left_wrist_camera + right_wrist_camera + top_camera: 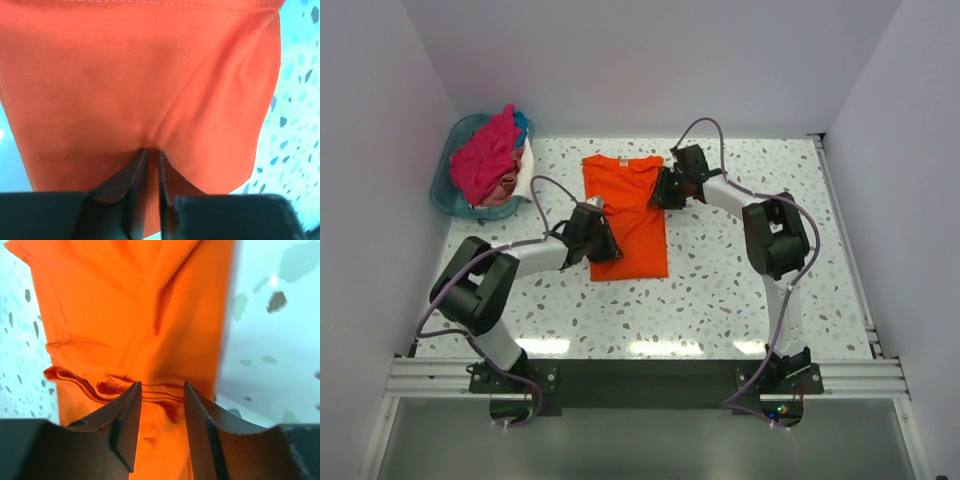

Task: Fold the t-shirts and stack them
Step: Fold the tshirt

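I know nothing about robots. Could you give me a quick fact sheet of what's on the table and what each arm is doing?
Item being handled: orange t-shirt, lying on the speckled table
Left gripper: slightly open and opening, over the shirt on the left arm's side
Right gripper: jaws apart, bunched cloth between them, on the shirt's other side
Basket: teal, at the table's far left corner
Basket contents: pink cloth heaped on top, with bits of blue and white

You get bright, even overhead light; glare streaks on table (650, 346) near edge; wrist views soft, bluish, washed out.
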Action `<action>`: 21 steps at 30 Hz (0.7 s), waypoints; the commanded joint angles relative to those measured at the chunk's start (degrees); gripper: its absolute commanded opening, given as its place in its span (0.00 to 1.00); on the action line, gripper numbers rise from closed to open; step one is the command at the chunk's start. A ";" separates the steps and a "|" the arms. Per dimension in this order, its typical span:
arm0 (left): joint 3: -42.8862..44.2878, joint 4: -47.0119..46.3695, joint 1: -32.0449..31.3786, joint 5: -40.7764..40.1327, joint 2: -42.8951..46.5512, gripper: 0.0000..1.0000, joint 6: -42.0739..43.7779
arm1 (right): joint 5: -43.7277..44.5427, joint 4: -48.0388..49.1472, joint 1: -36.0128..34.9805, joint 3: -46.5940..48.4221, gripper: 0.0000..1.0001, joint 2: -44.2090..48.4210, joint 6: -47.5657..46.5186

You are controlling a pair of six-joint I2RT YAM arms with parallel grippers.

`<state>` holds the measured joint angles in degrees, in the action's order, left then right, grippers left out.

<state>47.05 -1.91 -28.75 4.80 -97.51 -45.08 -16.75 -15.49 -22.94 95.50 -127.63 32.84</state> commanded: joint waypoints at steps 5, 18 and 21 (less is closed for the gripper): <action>-1.43 4.10 1.41 -0.23 9.97 0.48 1.93 | 8.84 -0.16 -0.44 -14.36 0.47 18.01 -2.61; -16.89 8.07 3.09 -1.11 26.85 0.55 -5.10 | 9.98 10.82 -9.66 -46.19 0.55 34.21 6.09; -19.09 6.14 3.09 0.56 27.20 0.56 -5.37 | 9.90 12.67 -10.55 -47.42 0.57 33.68 8.20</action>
<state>28.95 7.31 -25.89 3.33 -71.70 -48.64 -8.47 -8.54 -32.99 49.17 -94.11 37.91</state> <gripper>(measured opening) 0.561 0.563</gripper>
